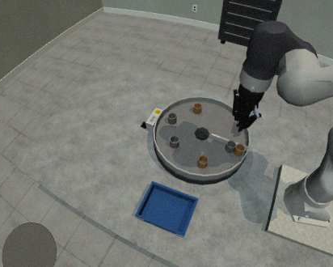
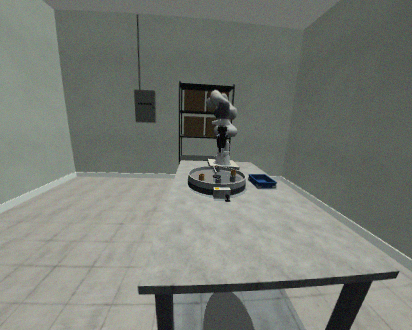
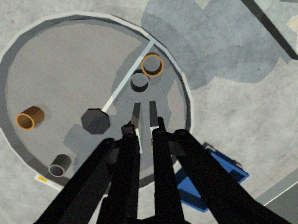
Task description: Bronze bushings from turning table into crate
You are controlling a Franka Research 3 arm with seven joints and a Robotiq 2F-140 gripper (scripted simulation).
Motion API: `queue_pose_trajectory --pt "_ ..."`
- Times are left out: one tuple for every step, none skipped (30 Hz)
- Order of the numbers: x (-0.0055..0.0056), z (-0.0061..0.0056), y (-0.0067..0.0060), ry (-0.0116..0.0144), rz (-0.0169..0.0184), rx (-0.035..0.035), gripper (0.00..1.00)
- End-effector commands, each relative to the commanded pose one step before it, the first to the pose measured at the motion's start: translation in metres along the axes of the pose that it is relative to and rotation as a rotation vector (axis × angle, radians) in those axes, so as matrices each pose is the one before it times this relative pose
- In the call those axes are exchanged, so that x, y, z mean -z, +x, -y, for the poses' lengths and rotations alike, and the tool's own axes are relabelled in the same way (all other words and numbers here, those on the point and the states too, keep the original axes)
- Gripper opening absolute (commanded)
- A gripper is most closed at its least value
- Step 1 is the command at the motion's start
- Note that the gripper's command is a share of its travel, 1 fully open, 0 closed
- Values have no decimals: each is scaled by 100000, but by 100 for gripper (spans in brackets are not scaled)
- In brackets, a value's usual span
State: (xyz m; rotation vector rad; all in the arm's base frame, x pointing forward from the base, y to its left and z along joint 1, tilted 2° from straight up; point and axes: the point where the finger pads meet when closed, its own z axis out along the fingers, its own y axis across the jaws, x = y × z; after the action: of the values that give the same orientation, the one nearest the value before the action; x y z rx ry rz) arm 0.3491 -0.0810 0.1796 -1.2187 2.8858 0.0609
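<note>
The round turning table [image 1: 201, 139] holds three bronze bushings [image 1: 197, 108] [image 1: 239, 150] [image 1: 203, 162] and three steel bushings [image 1: 172, 118] [image 1: 174, 141] [image 1: 230, 146]. My gripper [image 1: 243, 123] hangs above the table's right side, shut with nothing between its fingers. In the wrist view the fingertips stand close together over the table, short of a steel bushing [image 3: 140, 82] and a bronze bushing [image 3: 152, 65]. Another bronze bushing [image 3: 30, 118] shows at the left. The blue crate [image 1: 166, 207] stands empty on the worktop in front of the table.
A dark hub [image 1: 201, 133] sits at the table's centre with a white bar [image 1: 219, 138] running to the rim. A small white box [image 1: 153, 117] sits at the table's left edge. My arm's base plate [image 1: 305, 210] is at the right.
</note>
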Motion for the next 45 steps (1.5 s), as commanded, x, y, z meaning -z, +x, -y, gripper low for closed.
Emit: queue_pose_trajectory --pt "9 88 -45 378 218 618 7" --pt "0 0 0 0 0 0 7" --pt "0 0 0 0 0 0 7" --pt "0 0 0 0 0 0 7" --pt "0 0 0 0 0 0 7" --pt "0 0 0 0 0 0 10" --pt "0 0 0 0 0 0 10" --pt "0 0 0 0 0 0 10" --pt "0 0 0 0 0 0 10" --pt "0 0 0 0 0 0 10" --pt "0 0 0 0 0 0 10" --pt "0 0 0 0 0 0 10" --pt "0 0 0 0 0 0 10" --pt "0 0 0 0 0 0 10" --pt "0 0 0 0 0 0 10" --pt "0 0 0 0 0 0 10" --pt "0 0 0 0 0 0 10" --pt "0 0 0 0 0 0 10" --pt "0 0 0 0 0 0 10" --pt "0 0 0 0 0 0 10" --pt "0 0 0 0 0 0 10" --pt "0 0 0 0 0 0 10" --pt "0 0 0 0 0 0 10" --pt "0 0 0 0 0 0 10" --pt "0 0 0 0 0 0 10" --pt "0 0 0 0 0 0 10" --pt "0 0 0 0 0 0 10" --pt "0 0 0 0 0 0 10" --pt "0 0 0 0 0 0 10" --pt "0 0 0 0 0 0 10" --pt "0 0 0 0 0 0 10" --pt "0 0 0 0 0 0 10" --pt "0 0 0 0 0 0 10" --pt "0 0 0 0 0 0 10" --pt "0 0 0 0 0 0 10" --pt "0 0 0 0 0 0 10" --pt "0 0 0 0 0 0 10" --pt "0 0 0 0 0 0 10" --pt "0 0 0 0 0 0 10" --pt "0 0 0 0 0 0 10" --pt "0 0 0 0 0 0 10" --pt "0 0 0 0 0 0 10" --pt "0 0 0 0 0 0 10" --pt "0 0 0 0 0 0 10" --pt "0 0 0 0 0 0 10"
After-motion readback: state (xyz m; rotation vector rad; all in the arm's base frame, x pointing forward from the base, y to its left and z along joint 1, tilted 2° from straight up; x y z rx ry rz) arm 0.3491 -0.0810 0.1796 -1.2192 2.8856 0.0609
